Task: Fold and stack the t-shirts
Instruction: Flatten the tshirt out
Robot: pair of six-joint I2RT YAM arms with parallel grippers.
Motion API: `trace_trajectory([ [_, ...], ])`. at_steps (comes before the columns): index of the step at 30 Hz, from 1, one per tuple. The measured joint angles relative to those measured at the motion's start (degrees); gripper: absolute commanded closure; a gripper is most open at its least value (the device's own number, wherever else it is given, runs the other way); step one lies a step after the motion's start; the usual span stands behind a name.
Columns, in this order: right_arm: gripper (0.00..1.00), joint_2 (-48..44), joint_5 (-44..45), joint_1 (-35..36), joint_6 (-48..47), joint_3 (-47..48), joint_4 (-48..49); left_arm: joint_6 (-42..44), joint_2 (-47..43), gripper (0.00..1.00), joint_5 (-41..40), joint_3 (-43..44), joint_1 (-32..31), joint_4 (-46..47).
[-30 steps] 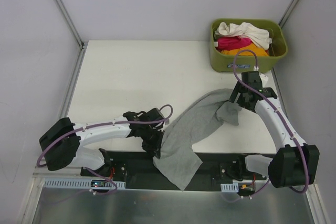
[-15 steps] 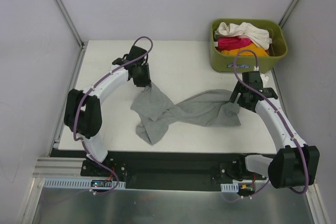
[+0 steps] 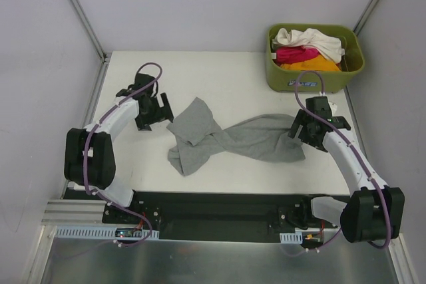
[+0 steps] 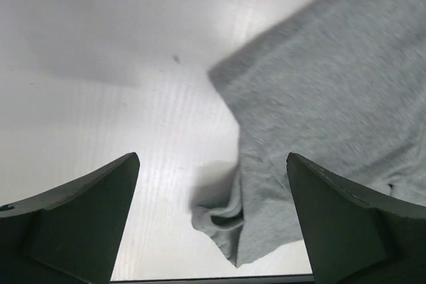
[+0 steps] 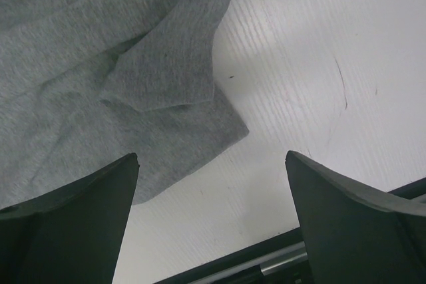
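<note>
I am seeing the grey t-shirt (image 3: 226,139) lying crumpled on the white table (image 3: 219,74) | left claw (image 3: 160,112) is hanging spread wide beside its left end, pinching nothing | right claw (image 3: 299,128) is hanging spread wide over its right end, pinching nothing

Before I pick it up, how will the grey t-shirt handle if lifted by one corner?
The grey t-shirt lies twisted and creased, so it will probably hang limp from one grip. It folds over itself thinly, suggesting light cloth. Pushed, it would likely bunch up rather than slide whole across the table.
</note>
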Motion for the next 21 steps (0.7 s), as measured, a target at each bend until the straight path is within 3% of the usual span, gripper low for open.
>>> trace_trajectory([
  [3,0.03,0.02,-0.90,0.02,0.35,-0.42,-0.22,-0.61,0.42,0.14,1.31,-2.03,3.78,0.81],
  [14,0.03,-2.34,-1.46,0.02,1.31,-2.82,-0.59,-2.10,13.57,0.71,6.19,0.70,3.41,6.19],
  [20,0.03,-5.60,-1.46,0.00,1.73,-4.04,-2.16,-2.19,14.58,0.85,7.10,1.40,3.45,7.28],
  [21,0.03,-5.97,-1.49,0.02,1.79,-4.31,-2.16,-2.16,14.67,1.00,7.13,1.40,3.45,7.41],
])
